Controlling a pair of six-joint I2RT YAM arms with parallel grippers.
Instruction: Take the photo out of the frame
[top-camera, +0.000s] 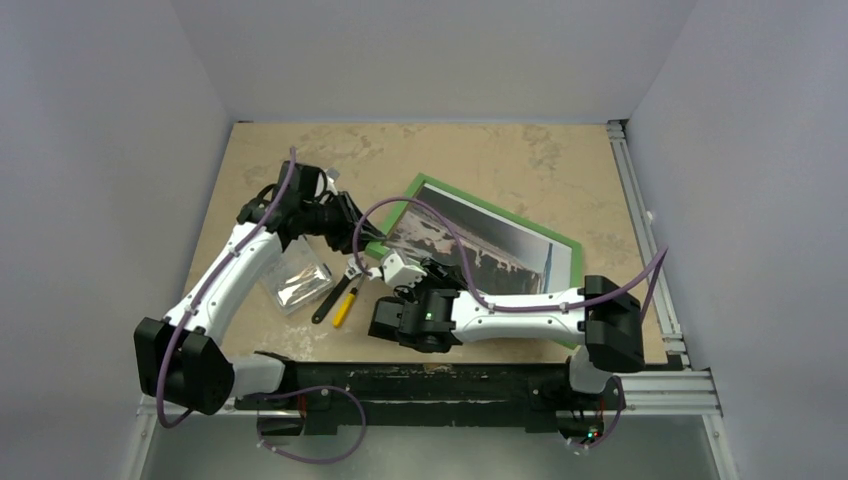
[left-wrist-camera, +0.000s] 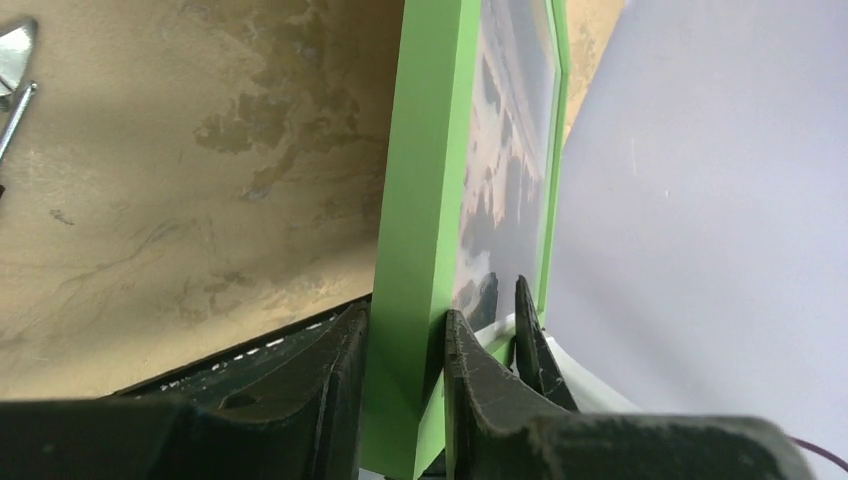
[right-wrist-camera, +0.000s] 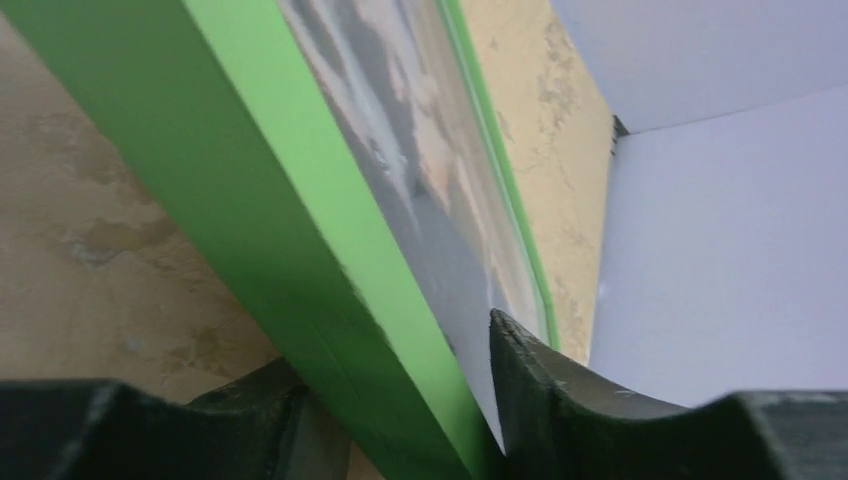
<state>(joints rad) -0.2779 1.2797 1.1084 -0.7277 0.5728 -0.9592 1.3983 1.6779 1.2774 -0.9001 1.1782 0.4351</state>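
Green moulding of the frame (top-camera: 500, 211) sits pinched between the fingers of the left gripper (left-wrist-camera: 400, 365) at its left corner, while the right gripper (right-wrist-camera: 395, 400) closes on the near-left edge just beside it. The frame is held up above the tan table (top-camera: 300, 160), right of centre, with the photo (top-camera: 500, 245) inside it.

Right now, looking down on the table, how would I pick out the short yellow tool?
Find the large green rectangular picture frame held above the tan mottled tabletop. Off its near-left corner lie a clear crinkly plastic packet, a black wrench and, right beside it, the short yellow tool. It is the only yellow thing there.
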